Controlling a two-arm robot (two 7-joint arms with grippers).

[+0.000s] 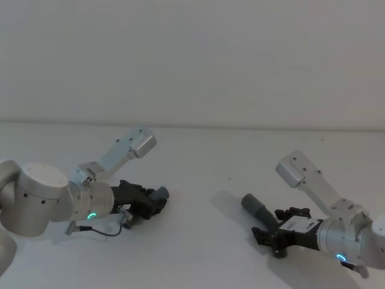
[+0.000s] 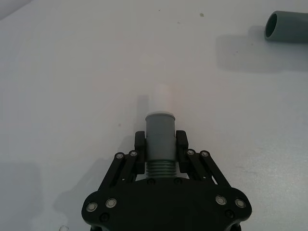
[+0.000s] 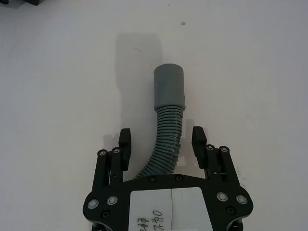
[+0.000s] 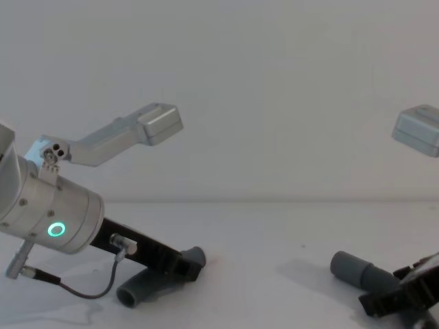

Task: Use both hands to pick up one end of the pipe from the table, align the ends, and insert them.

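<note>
The short piece's (image 2: 160, 168) rear is hidden under the left gripper (image 2: 161, 140), its cuff (image 2: 160, 127) clamped between the jaws, whitish tip (image 2: 165, 98) ahead. The long piece (image 3: 166, 144) is straddled by the right gripper's (image 3: 162, 136) wide jaws, grey sleeve (image 3: 169, 89) ahead.

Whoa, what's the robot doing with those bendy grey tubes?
The left gripper is shut on the short piece's cuff, with the whitish tip poking out in front. The right gripper sits open around the long piece's ribbed part, just behind its wide sleeve, and is not squeezing it yet. The two ends are well apart above the white table, so nothing is plugged together yet.
</note>
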